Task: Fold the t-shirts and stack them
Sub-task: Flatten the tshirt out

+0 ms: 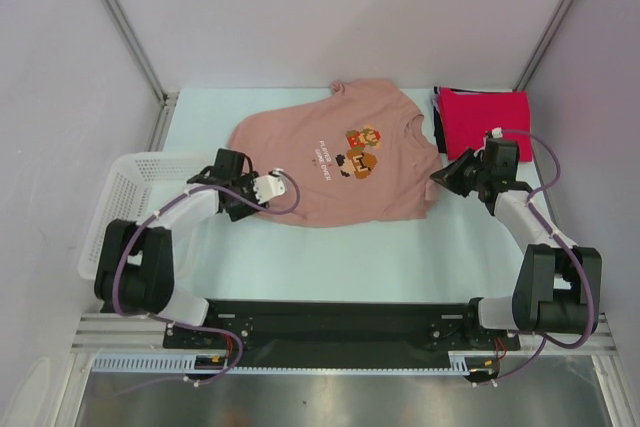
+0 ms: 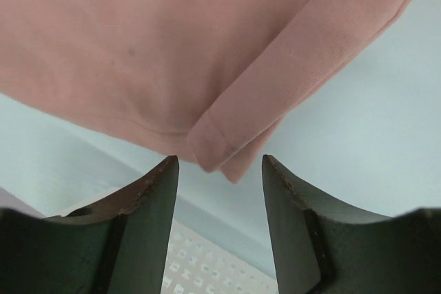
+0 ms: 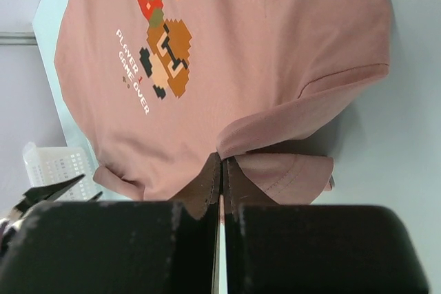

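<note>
A dusty-pink t-shirt (image 1: 330, 162) with a pixel game print lies spread face up in the middle of the table. My left gripper (image 1: 255, 202) stands open at the shirt's left edge. In the left wrist view a folded corner of the pink t-shirt (image 2: 220, 146) sits just beyond the gripper (image 2: 219, 163), not between its fingers. My right gripper (image 1: 437, 179) is at the shirt's right side. In the right wrist view the gripper (image 3: 222, 160) is shut on a raised fold of the pink t-shirt (image 3: 241, 67) by the sleeve. A folded red t-shirt (image 1: 487, 119) lies on a black one (image 1: 438, 107) at the back right.
A white lattice basket (image 1: 120, 197) stands at the table's left edge, close behind my left arm, and shows below the left fingers (image 2: 207, 266). Grey walls and slanted metal posts enclose the back and sides.
</note>
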You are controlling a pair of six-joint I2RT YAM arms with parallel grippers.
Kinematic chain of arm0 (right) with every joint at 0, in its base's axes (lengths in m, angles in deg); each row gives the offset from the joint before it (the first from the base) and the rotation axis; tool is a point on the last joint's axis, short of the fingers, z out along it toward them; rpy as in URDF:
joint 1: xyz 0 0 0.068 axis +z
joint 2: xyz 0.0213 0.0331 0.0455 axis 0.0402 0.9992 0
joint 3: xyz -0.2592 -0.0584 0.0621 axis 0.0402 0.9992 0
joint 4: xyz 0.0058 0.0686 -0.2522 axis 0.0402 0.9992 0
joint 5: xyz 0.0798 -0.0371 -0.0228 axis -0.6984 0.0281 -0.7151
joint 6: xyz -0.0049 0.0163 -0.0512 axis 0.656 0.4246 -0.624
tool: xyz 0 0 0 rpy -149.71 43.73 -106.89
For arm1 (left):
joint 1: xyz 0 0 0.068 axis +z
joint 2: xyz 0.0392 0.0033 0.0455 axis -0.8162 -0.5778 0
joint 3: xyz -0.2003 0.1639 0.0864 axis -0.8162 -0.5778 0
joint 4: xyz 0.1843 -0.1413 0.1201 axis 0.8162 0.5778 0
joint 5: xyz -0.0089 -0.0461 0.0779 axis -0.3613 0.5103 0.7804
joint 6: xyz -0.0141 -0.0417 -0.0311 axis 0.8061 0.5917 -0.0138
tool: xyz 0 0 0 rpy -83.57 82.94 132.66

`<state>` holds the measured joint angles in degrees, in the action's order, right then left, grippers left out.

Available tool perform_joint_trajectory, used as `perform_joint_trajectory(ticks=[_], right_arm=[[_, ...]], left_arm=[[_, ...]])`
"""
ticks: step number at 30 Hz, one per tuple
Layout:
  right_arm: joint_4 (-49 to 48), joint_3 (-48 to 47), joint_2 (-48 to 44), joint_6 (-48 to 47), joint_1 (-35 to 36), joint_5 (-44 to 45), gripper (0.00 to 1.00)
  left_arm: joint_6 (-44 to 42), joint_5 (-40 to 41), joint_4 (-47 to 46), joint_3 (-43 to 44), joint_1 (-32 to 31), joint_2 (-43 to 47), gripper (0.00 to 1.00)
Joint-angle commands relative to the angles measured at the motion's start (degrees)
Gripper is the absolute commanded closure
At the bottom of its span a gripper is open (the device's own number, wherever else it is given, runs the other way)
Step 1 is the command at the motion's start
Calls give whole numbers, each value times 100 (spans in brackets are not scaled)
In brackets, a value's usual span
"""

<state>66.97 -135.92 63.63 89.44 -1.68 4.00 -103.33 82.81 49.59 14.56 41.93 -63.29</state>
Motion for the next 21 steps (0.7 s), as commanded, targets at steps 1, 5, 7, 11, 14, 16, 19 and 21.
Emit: perform_joint_trajectory(ticks=[1, 5, 7, 11, 14, 16, 19, 21], right_arm=[[-155, -190, -103, -7, -23, -68, 100], [-50, -304, -103, -60, -23, -50, 100], [-41, -331, -112, -78, -23, -50, 100], [21, -357, -112, -130, -23, 2, 100], [47, -366, -86, -174, -32, 28, 100], [65, -384, -68, -174, -41, 37, 100], [100, -401, -59, -192, -41, 46, 100], [117, -419, -68, -201, -49, 55, 100]], left_arm=[[-328, 198, -148, 123, -41, -461, 44], [-337, 224, -173, 377, -32, -681, 64], [-224, 216, -218, 501, -32, -778, 84], [-223, -197, 88, 983, -15, -997, 82], [-223, -277, 256, 1378, 12, -1453, 78], [-170, -277, 423, 1660, 56, -1709, 75], [-82, -303, 458, 2082, 117, -2070, 62], [31, -242, 240, 2302, 135, -2219, 60]])
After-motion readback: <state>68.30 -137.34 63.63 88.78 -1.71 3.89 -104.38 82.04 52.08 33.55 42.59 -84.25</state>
